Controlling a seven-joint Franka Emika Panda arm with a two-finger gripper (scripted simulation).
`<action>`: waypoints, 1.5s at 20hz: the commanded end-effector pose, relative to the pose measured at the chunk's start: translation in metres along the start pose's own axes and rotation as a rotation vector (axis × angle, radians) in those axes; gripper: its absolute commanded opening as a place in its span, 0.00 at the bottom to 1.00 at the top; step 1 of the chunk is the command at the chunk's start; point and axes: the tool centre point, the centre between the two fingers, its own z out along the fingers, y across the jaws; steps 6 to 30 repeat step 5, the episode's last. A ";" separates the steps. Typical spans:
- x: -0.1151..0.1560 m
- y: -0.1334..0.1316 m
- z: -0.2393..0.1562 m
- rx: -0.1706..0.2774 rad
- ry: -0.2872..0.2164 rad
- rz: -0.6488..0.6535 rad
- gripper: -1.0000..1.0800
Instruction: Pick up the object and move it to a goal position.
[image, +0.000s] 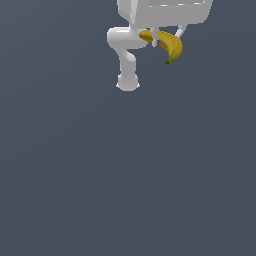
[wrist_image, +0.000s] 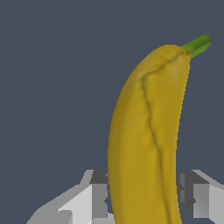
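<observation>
The banana is small, curved and yellow with a green-dark stem tip. It hangs high near the top of the exterior view, held between the fingers of my white gripper, which is shut on it. The stem end points down and slightly toward the exterior view's left. In the wrist view the banana fills the middle, with a grey finger pressed on each side of its lower part and the green stem sticking out at the far end. The banana is clear of the floor.
The white arm's links and base stand just to the exterior view's left of the banana. The ground is a plain dark blue-grey floor. No goal marker shows.
</observation>
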 end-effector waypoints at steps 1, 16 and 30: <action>-0.001 -0.003 -0.006 0.000 0.001 0.001 0.00; 0.000 -0.003 -0.007 0.000 0.001 0.001 0.00; 0.000 -0.003 -0.007 0.000 0.001 0.001 0.00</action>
